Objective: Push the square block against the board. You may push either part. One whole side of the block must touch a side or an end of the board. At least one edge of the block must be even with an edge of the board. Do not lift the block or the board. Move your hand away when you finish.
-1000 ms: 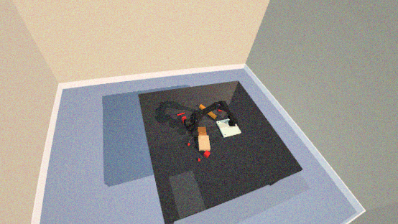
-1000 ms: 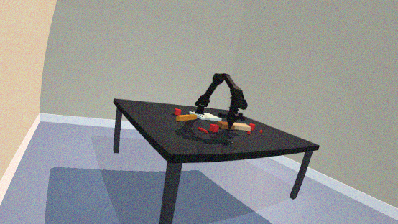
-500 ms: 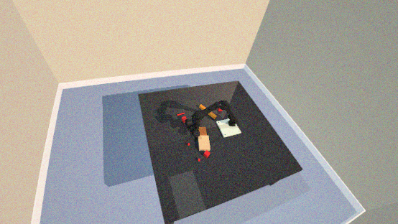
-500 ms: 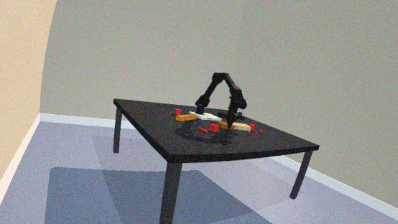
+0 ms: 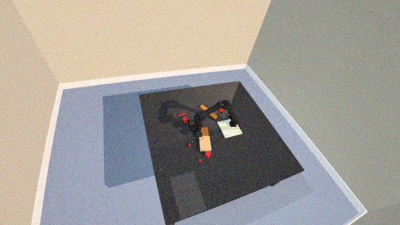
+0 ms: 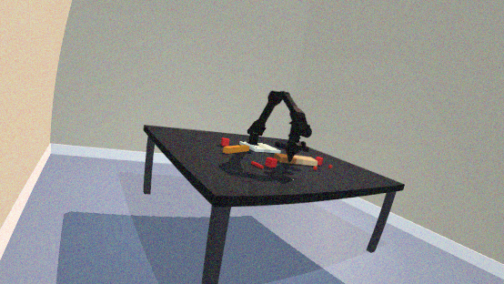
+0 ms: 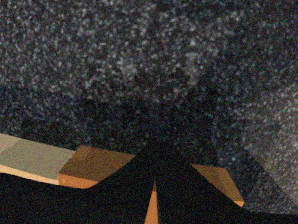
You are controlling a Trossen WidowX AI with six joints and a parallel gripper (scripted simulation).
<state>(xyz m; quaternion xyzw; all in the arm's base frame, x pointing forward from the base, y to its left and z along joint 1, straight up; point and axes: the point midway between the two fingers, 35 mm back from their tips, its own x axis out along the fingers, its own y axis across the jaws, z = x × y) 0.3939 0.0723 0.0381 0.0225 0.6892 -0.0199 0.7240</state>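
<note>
The square block (image 5: 204,131) (image 7: 102,162), orange-brown, lies flat at one end of the pale tan board (image 5: 205,144) (image 6: 307,160) (image 7: 37,158). Their facing sides look touching or almost touching; the wrist view shows no clear gap. The block is about as wide as the board, and I cannot tell whether any edges are even. My gripper (image 5: 198,134) (image 6: 291,159) is shut and empty. It is low beside the block's side, on the left in the top view. The fingers cover the middle of the block in the wrist view, so contact is unclear.
A red cube (image 5: 185,120) (image 6: 271,162) and a red bar (image 5: 182,115) (image 6: 257,165) lie near the arm. Another red cube (image 5: 208,154) is close to the board's far end. An orange bar and the white base plate (image 5: 231,132) lie behind.
</note>
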